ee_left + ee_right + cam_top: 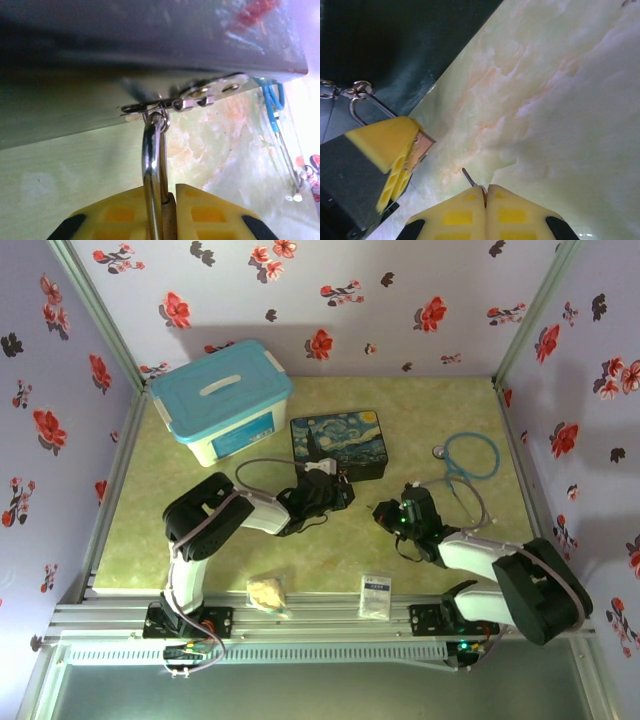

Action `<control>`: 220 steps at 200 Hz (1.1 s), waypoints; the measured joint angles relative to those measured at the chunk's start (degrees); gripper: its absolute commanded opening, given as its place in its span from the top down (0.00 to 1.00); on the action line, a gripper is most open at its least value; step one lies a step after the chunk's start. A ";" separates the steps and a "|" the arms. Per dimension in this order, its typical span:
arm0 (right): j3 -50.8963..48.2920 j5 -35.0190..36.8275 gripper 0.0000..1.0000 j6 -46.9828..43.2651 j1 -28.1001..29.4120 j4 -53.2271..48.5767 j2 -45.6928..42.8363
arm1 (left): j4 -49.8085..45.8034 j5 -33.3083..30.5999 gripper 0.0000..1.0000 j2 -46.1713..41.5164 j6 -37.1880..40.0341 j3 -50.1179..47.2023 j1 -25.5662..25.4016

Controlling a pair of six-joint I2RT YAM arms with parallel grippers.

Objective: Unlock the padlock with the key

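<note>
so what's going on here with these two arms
The left gripper is clamped on a small brass padlock, whose shackle hangs from the latch of the dark painted tin. The right gripper pinches a tiny key, with its tip sticking out toward the lock. The key is not yet in the padlock, and a gap of table lies between them.

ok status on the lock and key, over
Left gripper shut on padlock, shackle through tin's hasp. Right gripper shut on key, tip apart from padlock. Nothing between them.
</note>
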 measured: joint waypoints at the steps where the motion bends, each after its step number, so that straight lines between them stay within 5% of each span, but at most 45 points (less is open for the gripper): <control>1: -0.02 0.00 1.00 0.02 0.02 0.11 0.07 | 0.02 0.00 1.00 -0.04 -0.15 -0.02 0.00; 105: -2.19 -0.20 1.00 5.66 1.62 12.09 3.58 | 7.37 -1.97 1.00 -1.88 -11.04 -2.95 -0.11; 220: -2.14 -0.66 1.00 6.34 2.80 15.28 4.85 | -5.64 -1.68 1.00 -3.43 -8.15 0.24 -0.37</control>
